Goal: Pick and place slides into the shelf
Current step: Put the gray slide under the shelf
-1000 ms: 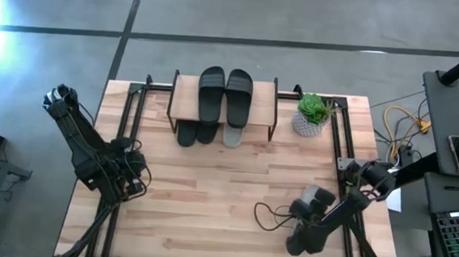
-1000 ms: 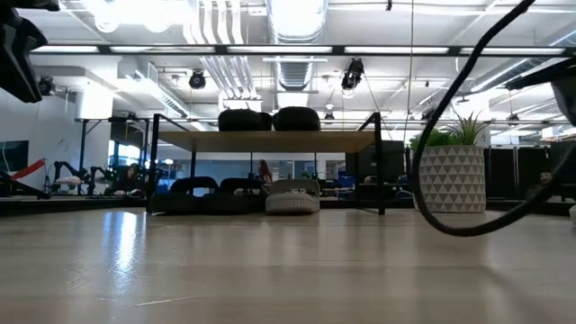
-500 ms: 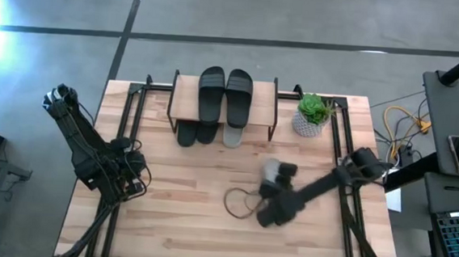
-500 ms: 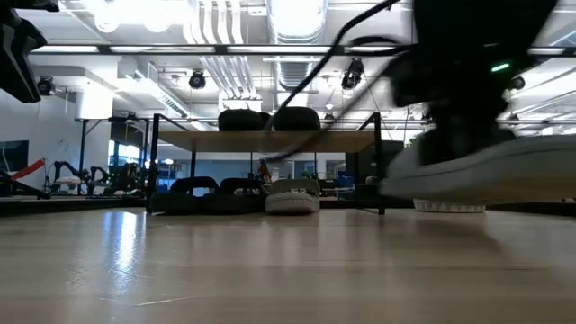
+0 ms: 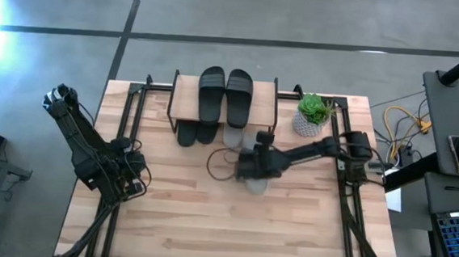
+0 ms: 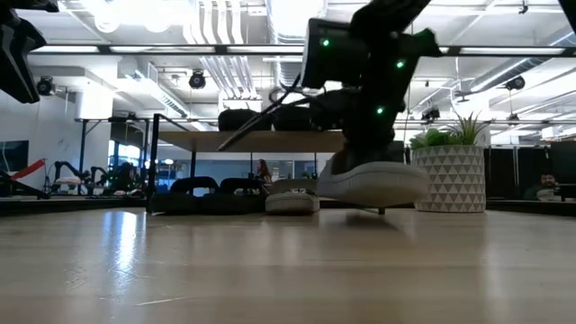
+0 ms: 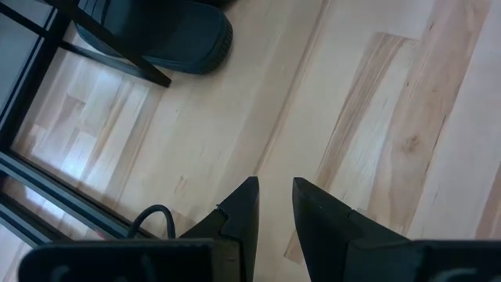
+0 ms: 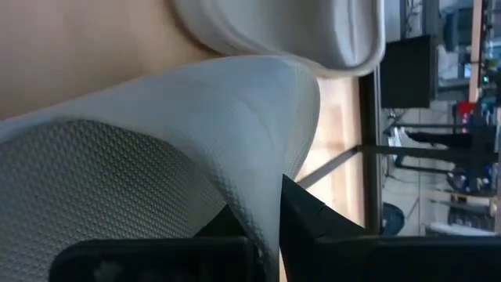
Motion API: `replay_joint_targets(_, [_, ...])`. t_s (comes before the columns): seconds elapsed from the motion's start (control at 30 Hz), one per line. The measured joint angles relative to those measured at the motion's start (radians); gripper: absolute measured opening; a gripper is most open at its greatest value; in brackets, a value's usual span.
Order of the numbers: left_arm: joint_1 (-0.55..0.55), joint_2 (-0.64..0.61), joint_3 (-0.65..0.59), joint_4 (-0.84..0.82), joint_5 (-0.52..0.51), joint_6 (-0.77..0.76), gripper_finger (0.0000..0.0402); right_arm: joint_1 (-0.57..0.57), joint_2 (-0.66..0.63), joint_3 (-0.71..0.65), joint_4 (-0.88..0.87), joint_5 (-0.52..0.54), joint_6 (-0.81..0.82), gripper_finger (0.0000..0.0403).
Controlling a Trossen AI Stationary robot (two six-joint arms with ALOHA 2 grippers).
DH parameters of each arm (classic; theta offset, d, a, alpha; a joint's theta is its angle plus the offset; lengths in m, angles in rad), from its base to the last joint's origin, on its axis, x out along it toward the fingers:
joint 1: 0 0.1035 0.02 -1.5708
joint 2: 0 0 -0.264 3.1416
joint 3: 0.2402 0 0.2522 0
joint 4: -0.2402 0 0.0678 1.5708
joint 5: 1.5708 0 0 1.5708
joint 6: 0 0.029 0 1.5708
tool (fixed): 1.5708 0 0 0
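One pale grey-green slide (image 6: pixel 371 183), textured strap, in right gripper (image 5: pixel 247 164).

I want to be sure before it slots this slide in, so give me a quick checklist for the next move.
1. Right gripper shut on the grey slide: ok.
2. Slide lifted off the tabletop: ok, low view shows a gap.
3. Free slot under the shelf, beside the other grey slide: ok.
4. Black slides on top sit square: ok.
5. Potted plant clear of the arm: ok.
6. Left gripper parked at table's left: ok.
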State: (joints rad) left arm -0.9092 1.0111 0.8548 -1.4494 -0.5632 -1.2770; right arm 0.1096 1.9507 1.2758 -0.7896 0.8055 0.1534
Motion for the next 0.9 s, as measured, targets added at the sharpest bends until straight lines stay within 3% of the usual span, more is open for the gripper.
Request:
replay_joint_targets(0.43, [0.0,0.0,0.0,-0.008,0.0,0.0,0.0065,-0.062,0.022,0.003,0.085,-0.037,-0.019,0.0016])
replay_joint_targets(0.9, [0.0,0.0,0.0,-0.009,0.035,0.0,0.0065,-0.069,0.056,0.049,0.038,-0.086,0.022,0.0144])
